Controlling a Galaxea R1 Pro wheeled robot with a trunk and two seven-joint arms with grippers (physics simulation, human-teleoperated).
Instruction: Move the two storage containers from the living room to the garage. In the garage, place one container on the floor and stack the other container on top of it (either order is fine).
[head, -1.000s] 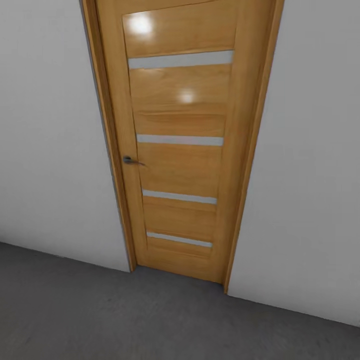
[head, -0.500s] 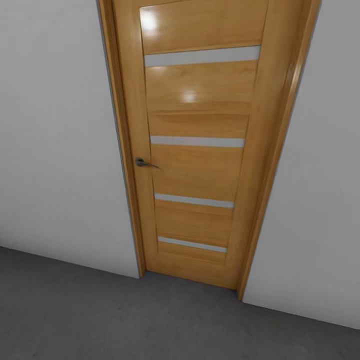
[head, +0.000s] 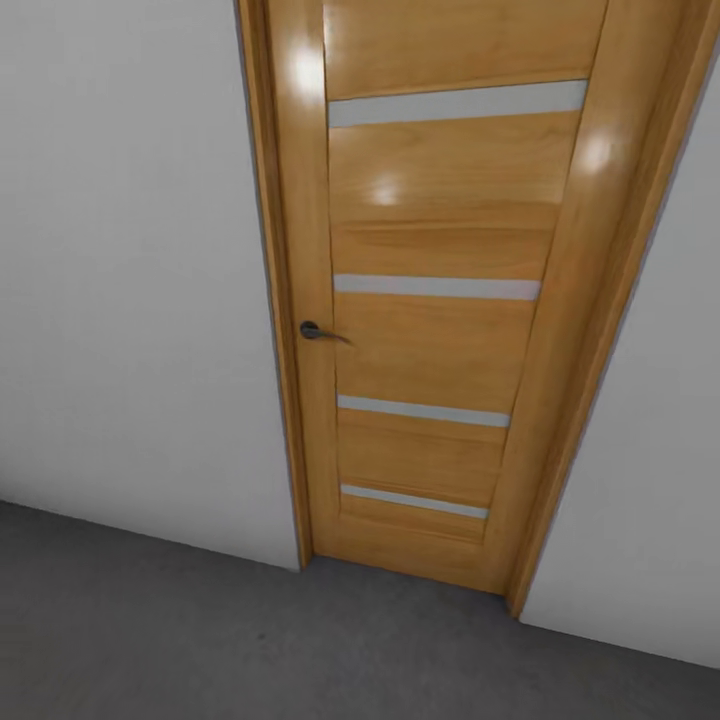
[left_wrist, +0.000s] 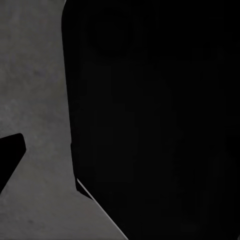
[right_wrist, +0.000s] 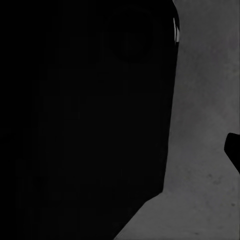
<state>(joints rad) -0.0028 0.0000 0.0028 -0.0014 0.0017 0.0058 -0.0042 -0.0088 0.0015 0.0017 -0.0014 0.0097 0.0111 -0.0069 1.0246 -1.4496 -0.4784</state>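
Head view: I am facing a closed wooden door (head: 440, 300), honey-coloured, with four pale horizontal strips (head: 437, 287) set across its panel. It occupies the centre and right of the frame and leans slightly, its frame (head: 275, 280) running from the top edge down to the floor. A dark lever handle (head: 318, 332) sits at the door's left edge, about mid-height. Plain grey-white wall (head: 120, 260) fills the left of the frame, and a narrower stretch shows at the lower right. The floor (head: 180, 640), dark grey speckled concrete, crosses the bottom of the frame and meets the wall and door at a slanting line.

Left wrist view: a large black shape (left_wrist: 155, 115) covers the right and centre; grey concrete shows on the left. A small dark wedge (left_wrist: 10, 155) enters at the left edge.

Right wrist view: a matching black mass (right_wrist: 85, 115) covers the left and centre, with concrete at the right.

I cannot tell how far either tool is open, or whether it holds anything. I see no red-orange bins in these views, so I cannot say where they are or what they contain.
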